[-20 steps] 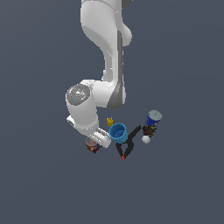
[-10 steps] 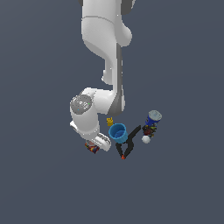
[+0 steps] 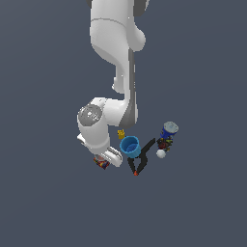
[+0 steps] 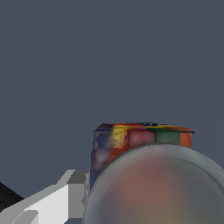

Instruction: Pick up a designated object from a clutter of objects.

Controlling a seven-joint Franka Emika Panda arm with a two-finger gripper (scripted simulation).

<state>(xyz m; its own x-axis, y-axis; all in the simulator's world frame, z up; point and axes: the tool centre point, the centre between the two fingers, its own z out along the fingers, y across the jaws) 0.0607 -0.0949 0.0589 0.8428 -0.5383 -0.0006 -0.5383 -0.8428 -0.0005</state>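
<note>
End effector (image 3: 107,158) low over the short can (image 3: 102,164), at the exterior view's left edge of the clutter, beside the bright blue cup (image 3: 130,145). Wrist view: can in the lower middle, one finger (image 4: 52,199) alongside. Jaw spread: cannot tell. Approach looks done; grasp and lift remain.

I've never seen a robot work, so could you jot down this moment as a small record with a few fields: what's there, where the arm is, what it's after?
target: short can with a red, orange and blue label
gripper: gripper low over the can, at the exterior view's left of the pile
grip state: cannot tell, fingers mostly hidden
nearby: bright blue cup, tiny yellow piece, black red-tipped tool
farther off: tall blue can, white ball
</note>
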